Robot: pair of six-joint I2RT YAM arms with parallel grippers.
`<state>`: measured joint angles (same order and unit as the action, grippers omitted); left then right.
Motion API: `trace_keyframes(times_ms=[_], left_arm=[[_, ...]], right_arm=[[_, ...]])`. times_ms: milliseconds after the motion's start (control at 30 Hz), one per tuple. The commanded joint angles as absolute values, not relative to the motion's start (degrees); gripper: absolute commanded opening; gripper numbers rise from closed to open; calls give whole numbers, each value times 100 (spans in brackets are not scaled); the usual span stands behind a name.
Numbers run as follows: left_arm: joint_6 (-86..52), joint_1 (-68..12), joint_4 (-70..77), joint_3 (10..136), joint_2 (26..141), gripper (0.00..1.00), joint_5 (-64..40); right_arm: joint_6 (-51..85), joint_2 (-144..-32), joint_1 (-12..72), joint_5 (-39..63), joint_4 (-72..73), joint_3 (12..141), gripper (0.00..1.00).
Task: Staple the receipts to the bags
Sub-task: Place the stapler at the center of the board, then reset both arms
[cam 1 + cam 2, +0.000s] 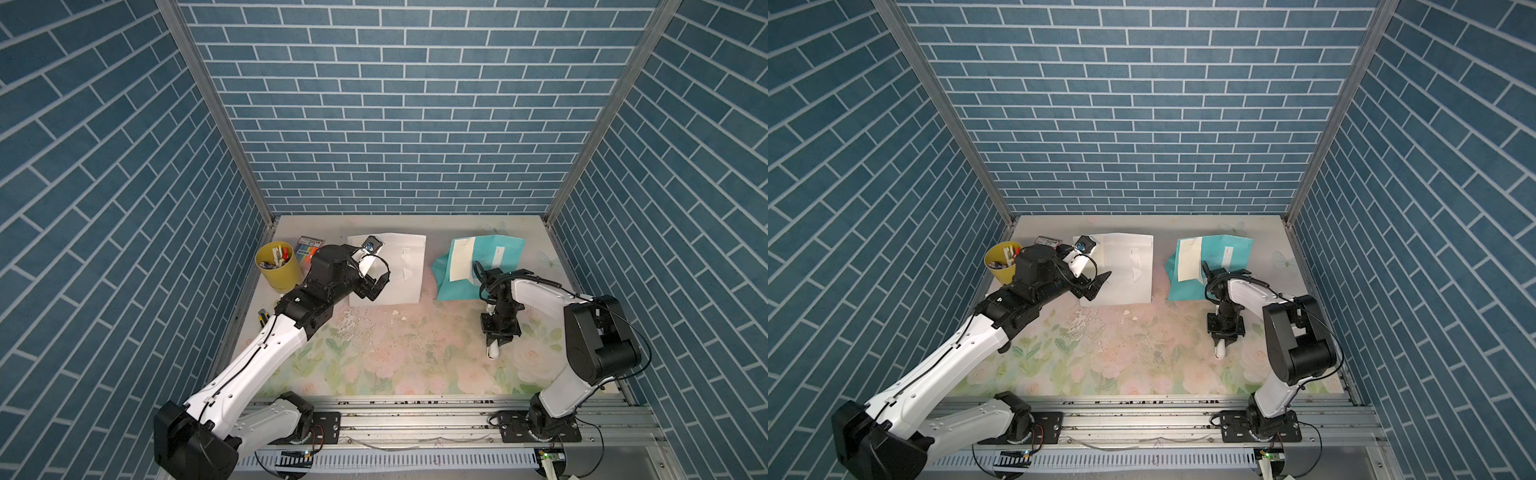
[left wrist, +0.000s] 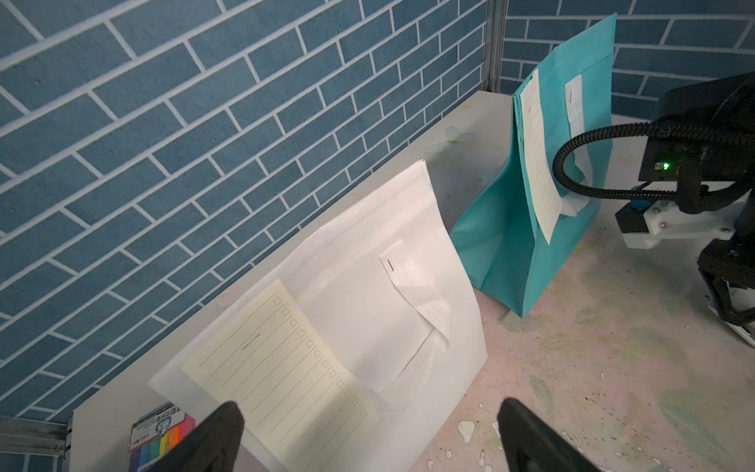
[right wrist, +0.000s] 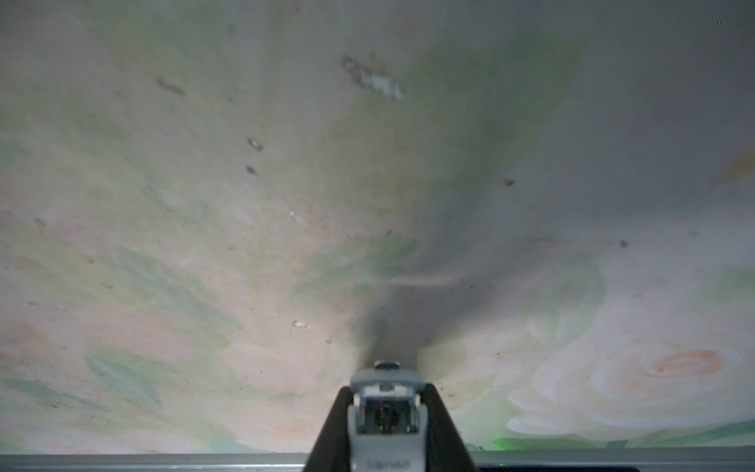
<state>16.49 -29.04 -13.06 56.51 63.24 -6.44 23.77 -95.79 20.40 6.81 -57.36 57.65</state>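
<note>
At back of tabletop, white bag stands upright, lined receipt on its face; teal bag near, second receipt on it. Short dark mark on each receipt, maybe staple. Left tool spread wide, empty, above white bag. Right tool pinching stapler, nose down near tabletop. Receipts likely feather-light, limp; bags soft, floppy: pin flat near edge, don't pinch mid-sheet. Writing on stapler and marker pack too blurred to read.
</note>
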Motion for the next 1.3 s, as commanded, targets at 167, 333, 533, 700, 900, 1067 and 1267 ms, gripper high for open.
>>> trace_keyframes(times_ms=[167, 333, 533, 700, 900, 1067, 1267], left_arm=[[1717, -2848, -1492, 5826, 6296, 99, -677], [1898, -2654, -1721, 6205, 6259, 99, -686], [1898, -1812, -1781, 6272, 6004, 100, -696], [1547, -740, -1245, 5509, 5748, 99, -340], [534, -97, 0, 3847, 5327, 100, 342], [-25, -88, 333, 3007, 5537, 99, 1090], [-548, -97, 949, 2615, 5966, 99, 1255]], right_arm=[[2349, -8877, 2067, 684, -5756, 6040, 47], [2011, -8062, 2054, 470, -5753, 6418, 61], [1284, -6716, 1233, 74, -4701, 6670, 98], [1195, -6064, 310, -999, -3376, 6280, 99], [1635, -5475, -271, -1335, -1187, 4573, 99], [1393, -5066, -303, -1431, 705, 2902, 99], [1046, -4723, -304, -1589, 2347, 1520, 99]])
